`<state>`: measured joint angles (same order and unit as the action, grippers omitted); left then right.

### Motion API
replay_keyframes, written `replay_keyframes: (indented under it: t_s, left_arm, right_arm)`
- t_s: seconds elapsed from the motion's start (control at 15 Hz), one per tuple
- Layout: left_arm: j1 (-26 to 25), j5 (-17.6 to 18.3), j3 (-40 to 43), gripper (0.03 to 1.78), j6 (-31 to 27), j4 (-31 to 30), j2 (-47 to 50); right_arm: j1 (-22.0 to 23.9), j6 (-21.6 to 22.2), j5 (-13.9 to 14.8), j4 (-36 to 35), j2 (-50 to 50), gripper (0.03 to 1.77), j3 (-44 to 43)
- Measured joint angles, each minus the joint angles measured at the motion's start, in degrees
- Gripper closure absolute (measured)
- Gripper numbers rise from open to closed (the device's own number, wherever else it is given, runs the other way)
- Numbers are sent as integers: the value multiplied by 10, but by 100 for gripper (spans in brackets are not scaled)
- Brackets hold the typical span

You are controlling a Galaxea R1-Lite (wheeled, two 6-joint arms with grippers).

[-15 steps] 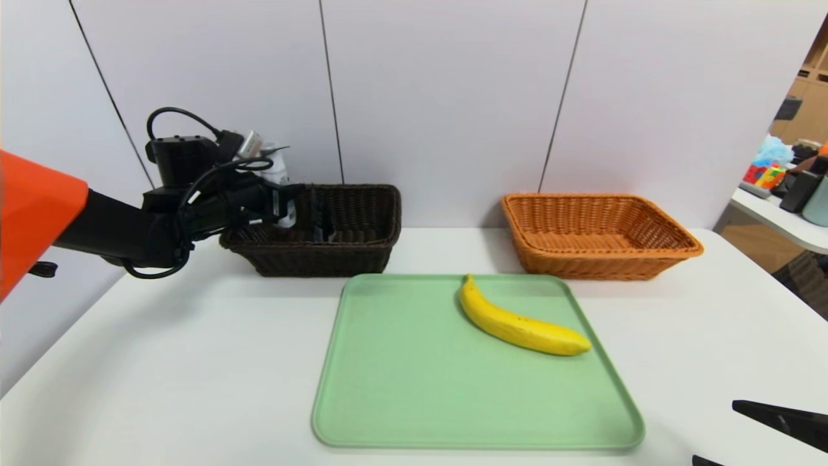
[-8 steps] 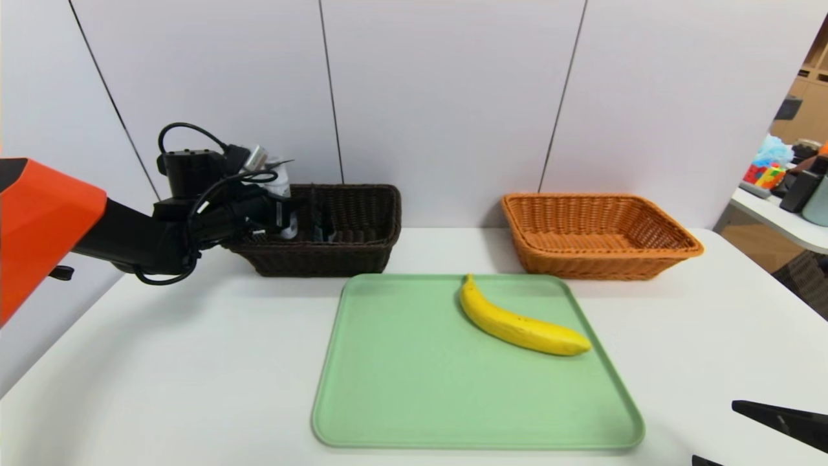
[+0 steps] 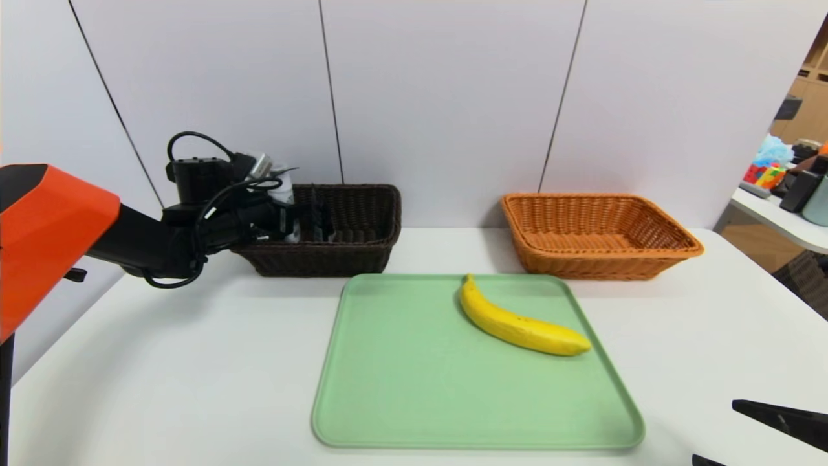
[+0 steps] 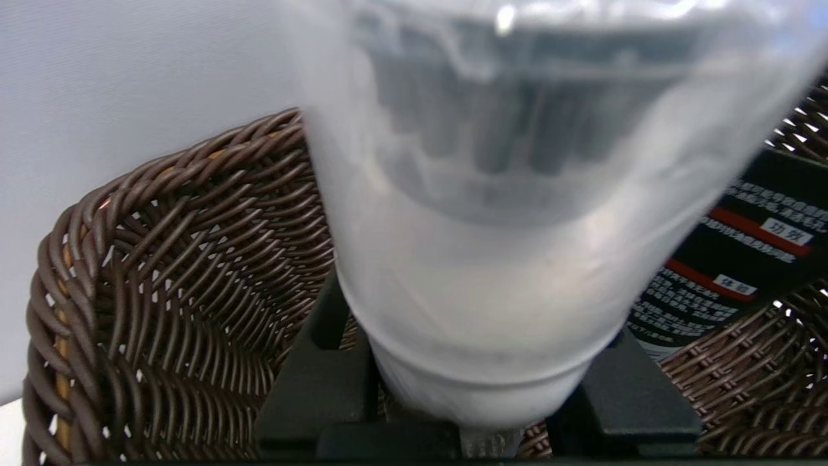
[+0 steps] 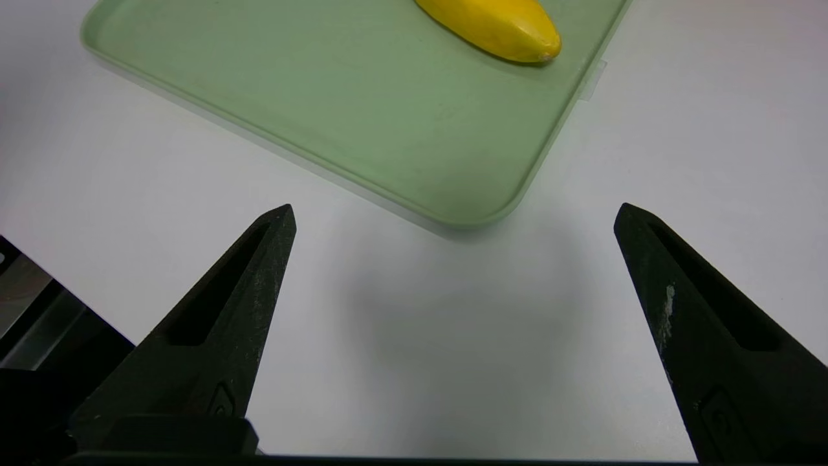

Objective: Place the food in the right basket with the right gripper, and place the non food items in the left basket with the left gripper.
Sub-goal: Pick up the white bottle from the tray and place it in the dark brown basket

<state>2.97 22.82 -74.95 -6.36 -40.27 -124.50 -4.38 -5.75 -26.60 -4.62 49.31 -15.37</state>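
Your left gripper point(image 3: 304, 220) was clamped on a translucent white tube point(image 4: 491, 213), its black fingers point(image 4: 317, 388) pressed against the tube's narrow lower end. You had it over the dark brown basket point(image 3: 362, 249), at that basket's left end, with the tube tilted and its wide round top sticking up. In the left wrist view the tube hung just above the woven floor, and you could see a black tube with red and white labels point(image 4: 731, 265) already lying inside the basket behind it; whether the white tube touched the weave, you could not tell.

Your right gripper point(image 5: 453, 213) was parked low at the table's near right corner, its two fingers spread wide with nothing between them, hovering above the white table point(image 3: 162, 362) just off the tray's corner.

Outward from there, the banana point(image 3: 521, 320) lay on the green tray point(image 3: 414, 388), toward its far right side. The orange basket point(image 3: 673, 243) sat behind the tray on the right, well apart from the brown one.
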Motion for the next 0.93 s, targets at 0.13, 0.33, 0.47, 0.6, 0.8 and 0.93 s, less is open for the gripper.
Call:
replay_keyframes:
  t_s: [0.13, 0.33, 0.47, 0.6, 0.8, 0.93]
  left_arm:
    - [0, -1, -4, 114, 1, 0, 0]
    - [0, 0, -9, 114, 0, 2, 2]
    - [0, 0, -9, 114, 0, 3, 4]
    - [0, 0, -9, 90, 0, 2, 5]
    - [0, -1, -9, 64, 0, 1, 6]
    - [0, -2, -8, 52, 1, 1, 11]
  right_arm:
    - [0, 0, 0, 0, 0, 10, 0]
    - [0, 0, 1, 0, 0, 10, -1]
    - [0, 0, 1, 0, 0, 10, -2]
    - [0, 0, 1, 0, 0, 10, -2]
    - [0, 0, 0, 0, 0, 10, -2]
    - [0, 0, 0, 0, 0, 10, -2]
